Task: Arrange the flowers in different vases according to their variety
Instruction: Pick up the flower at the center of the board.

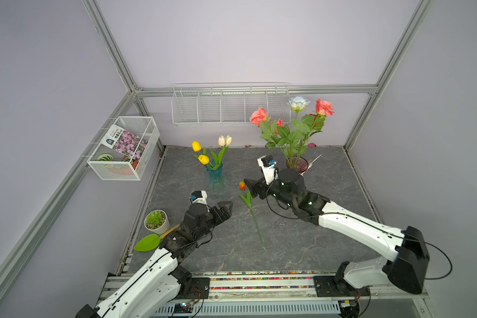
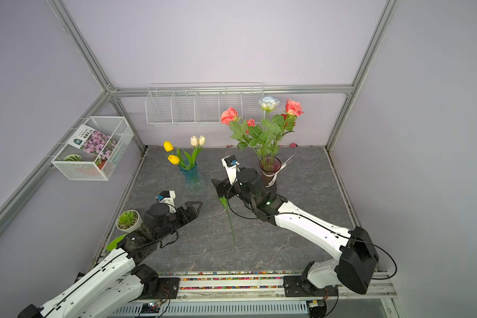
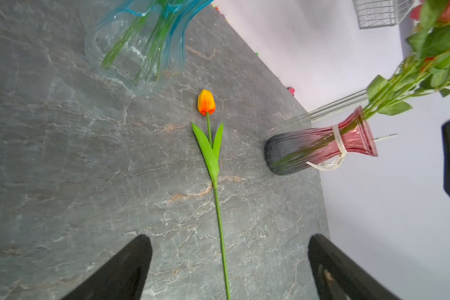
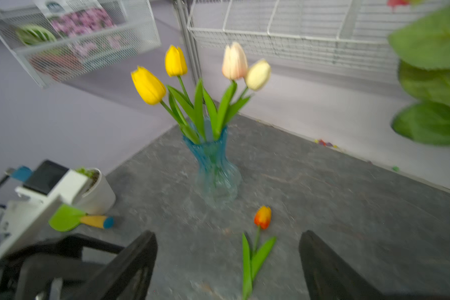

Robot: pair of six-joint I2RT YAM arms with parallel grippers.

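Observation:
An orange tulip (image 1: pixel 242 185) lies flat on the grey table with its stem (image 2: pixel 230 220) pointing toward the front. My right gripper (image 1: pixel 249 188) hangs open well above the bloom, with the tulip (image 4: pixel 263 217) below its spread fingers. My left gripper (image 1: pixel 225 209) is open too, well above the table left of the stem, which lies beyond and below its fingers (image 3: pixel 130 262) untouched. The teal vase (image 1: pixel 216 176) holds yellow and cream tulips (image 4: pixel 234 62). The pink-maroon vase (image 1: pixel 297 164) at the back right holds the roses (image 1: pixel 292 121).
A succulent in a white pot (image 1: pixel 157 221) and a green scoop (image 1: pixel 148 242) sit at the table's left edge beside my left arm. A wire basket (image 1: pixel 123 147) with a flower packet hangs on the left wall. A wire rack (image 1: pixel 230 104) hangs on the back wall.

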